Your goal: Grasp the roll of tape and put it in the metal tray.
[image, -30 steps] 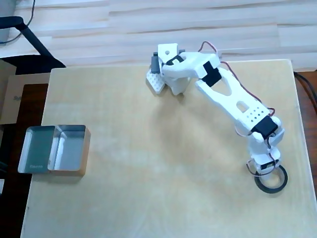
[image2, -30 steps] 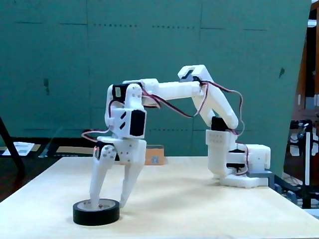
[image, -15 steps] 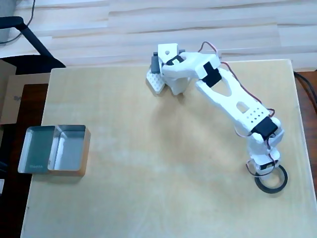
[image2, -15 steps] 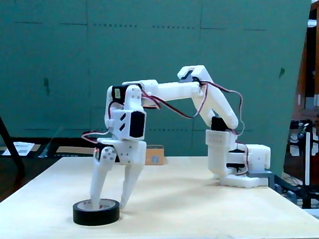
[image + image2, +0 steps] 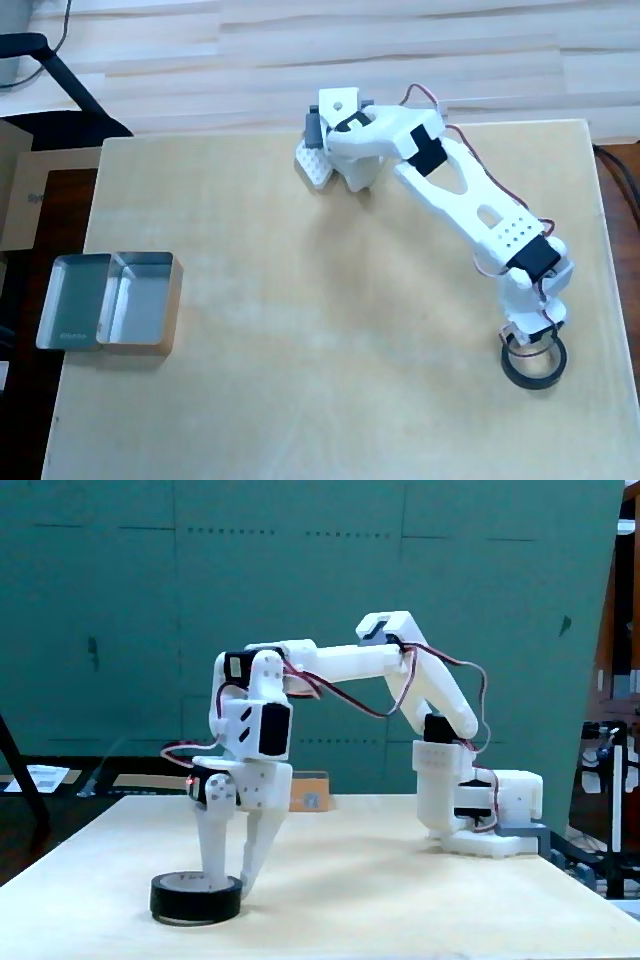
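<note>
In the overhead view the gripper (image 5: pixel 528 345) pinches the wall of the roll of tape (image 5: pixel 533 365) near the table's right edge, with the metal tray (image 5: pixel 108 316) far to the left

Roll of tape (image 5: pixel 196 897) glossy black; metal tray (image 5: pixel 108 302) mirror-shiny; table (image 5: pixel 300 330) pale matt wood; tool (image 5: pixel 228 878) white plastic.

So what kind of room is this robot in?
Probably a hobby workshop or lab. A small white arm is fixed to a bare wooden table, a teal board stands behind it, and boxes and cables lie at the edges.
</note>
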`<control>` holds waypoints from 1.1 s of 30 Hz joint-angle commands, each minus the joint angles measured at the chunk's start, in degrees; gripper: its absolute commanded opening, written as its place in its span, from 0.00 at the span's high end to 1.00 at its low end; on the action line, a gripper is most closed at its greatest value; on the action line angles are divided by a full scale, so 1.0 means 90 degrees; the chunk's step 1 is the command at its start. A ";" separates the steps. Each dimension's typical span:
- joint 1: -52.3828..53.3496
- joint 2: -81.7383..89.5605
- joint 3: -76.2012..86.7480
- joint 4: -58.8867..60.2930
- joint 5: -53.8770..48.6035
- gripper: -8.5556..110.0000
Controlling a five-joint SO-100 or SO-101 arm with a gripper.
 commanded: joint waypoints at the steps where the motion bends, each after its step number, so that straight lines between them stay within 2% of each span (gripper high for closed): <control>1: 0.0029 0.0078 -0.0078 -0.0029 -0.0078 0.93; 5: 0.0010 0.0176 -0.0518 0.0186 -0.0078 0.93; 14: 0.0537 0.1455 -0.3379 0.3037 -0.0088 0.93; 17: 0.0957 0.2002 -0.3721 0.3154 -0.0410 0.93; 21: 0.1621 0.2764 -0.3311 0.3164 -0.0684 0.93; 25: 0.2656 0.3379 -0.2119 0.3164 -0.0957 0.93; 33: 0.5576 0.4785 0.0215 0.3125 -0.2012 0.93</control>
